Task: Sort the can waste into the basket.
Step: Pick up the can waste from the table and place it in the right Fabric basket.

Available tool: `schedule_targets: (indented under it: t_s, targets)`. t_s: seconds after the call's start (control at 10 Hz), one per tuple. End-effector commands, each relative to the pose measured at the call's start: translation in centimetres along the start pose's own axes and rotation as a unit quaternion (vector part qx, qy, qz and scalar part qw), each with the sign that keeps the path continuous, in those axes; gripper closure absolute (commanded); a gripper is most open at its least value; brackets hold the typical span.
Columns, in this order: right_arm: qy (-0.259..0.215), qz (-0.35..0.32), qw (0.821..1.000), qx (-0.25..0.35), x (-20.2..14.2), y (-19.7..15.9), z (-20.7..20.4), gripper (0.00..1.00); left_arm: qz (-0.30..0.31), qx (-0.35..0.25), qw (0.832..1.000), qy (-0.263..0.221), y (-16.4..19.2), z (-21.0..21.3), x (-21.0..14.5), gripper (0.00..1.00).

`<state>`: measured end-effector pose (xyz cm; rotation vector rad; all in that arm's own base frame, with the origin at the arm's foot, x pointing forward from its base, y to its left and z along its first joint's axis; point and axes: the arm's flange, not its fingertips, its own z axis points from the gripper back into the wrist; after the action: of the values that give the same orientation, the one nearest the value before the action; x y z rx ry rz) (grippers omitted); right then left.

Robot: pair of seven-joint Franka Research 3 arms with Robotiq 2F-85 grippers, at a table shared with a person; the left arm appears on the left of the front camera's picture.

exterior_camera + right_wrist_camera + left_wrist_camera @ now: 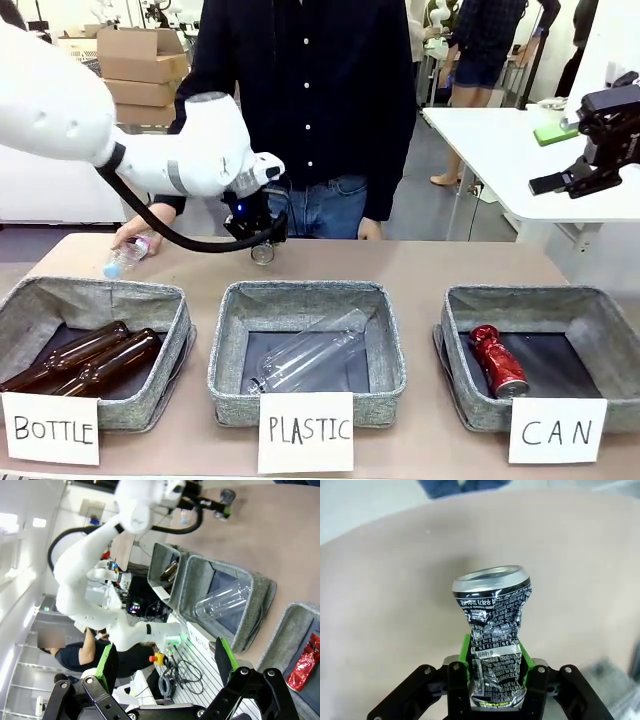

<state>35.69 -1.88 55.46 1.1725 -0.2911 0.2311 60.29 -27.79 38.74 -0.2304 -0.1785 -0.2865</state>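
Left claw [262,240] [495,655]: shut tight on the silver can, with a green pad pressing on each side of its squashed middle.
Silver can [263,254] [492,625]: in the left claw, low over the far part of the tabletop [420,265], behind the middle basket. It is bent and has dark print on it. Its round end points down at the tabletop. I cannot tell if it touches.
Right claw [565,180] [165,662]: wide open and holding nothing. It is high in the air at the right side.
Red can [497,362] [305,662]: lying down inside the CAN basket, near its left wall.
CAN basket [530,294]: the grey one on the right, with a white card [557,432] in front that says CAN.
PLASTIC basket [300,292]: in the middle, with a big clear bottle [310,355] lying in it.
BOTTLE basket [90,290]: on the left, with two brown bottles [80,360] side by side.
Person's hand [135,235]: on the far left of the tabletop, holding a small clear bottle [125,258].
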Motion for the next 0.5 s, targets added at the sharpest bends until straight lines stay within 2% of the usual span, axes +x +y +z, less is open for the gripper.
schedule_targets:
  t_s: [0.0,0.1,0.2,0.3,0.4]
  targets:
    - [0.001,0.012,1.000,-0.001,0.0,-0.1,0.1,0.00,-0.061,-0.103,0.992,0.037,0.6,12.1,-8.5,1.00]
    - [0.001,0.012,1.000,-0.001,0.0,-0.1,0.1,0.00,-0.102,-0.169,0.980,0.030,1.3,17.4,-13.2,1.00]
    - [0.001,0.012,1.000,-0.001,0.0,-0.1,0.1,0.00,-0.138,-0.210,0.968,0.018,2.2,20.8,-17.4,1.00]
    - [0.001,0.012,1.000,-0.001,0.0,-0.1,0.1,0.00,-0.182,-0.246,0.952,-0.001,3.0,23.2,-21.7,1.00]
    - [0.001,0.012,1.000,-0.001,0.0,-0.1,0.1,0.00,-0.207,-0.262,0.942,-0.039,3.5,24.2,-25.1,1.00]
